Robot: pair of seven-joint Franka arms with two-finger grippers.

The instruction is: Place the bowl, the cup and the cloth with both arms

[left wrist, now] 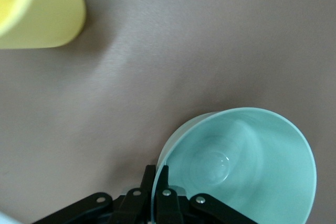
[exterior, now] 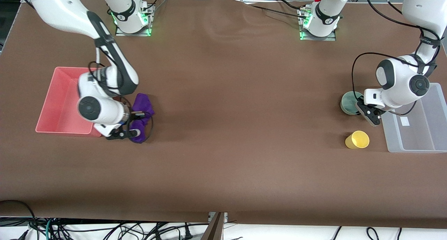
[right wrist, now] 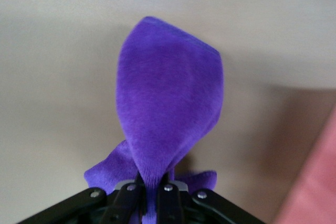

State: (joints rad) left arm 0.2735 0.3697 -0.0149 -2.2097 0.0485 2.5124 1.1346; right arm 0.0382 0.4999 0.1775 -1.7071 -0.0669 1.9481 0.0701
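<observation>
The brown bench [exterior: 223, 128] carries a pink tray [exterior: 59, 100] at the right arm's end and a clear bin [exterior: 419, 128] at the left arm's end, apparently the two drop-off places.

The purple cloth [exterior: 141, 109] is bunched up just beside the pink tray. The right pincer [exterior: 134, 123] is clenched on a fold of it, and in the right wrist view the cloth [right wrist: 168, 119] hangs gathered from the closed fingers, so it looks gripped for a short carry over into the tray.

The left pincer [exterior: 365, 110] is beside the clear bin and grips the mint-green bowl [exterior: 351, 102] by its rim: the left wrist view shows one finger inside the wall of the bowl [left wrist: 247, 161] and one outside, a hold that suits a thin-walled vessel.

The yellow cup [exterior: 357, 140] stands upright, nearer to the front camera than the bowl, untouched and probably next for the left arm.
</observation>
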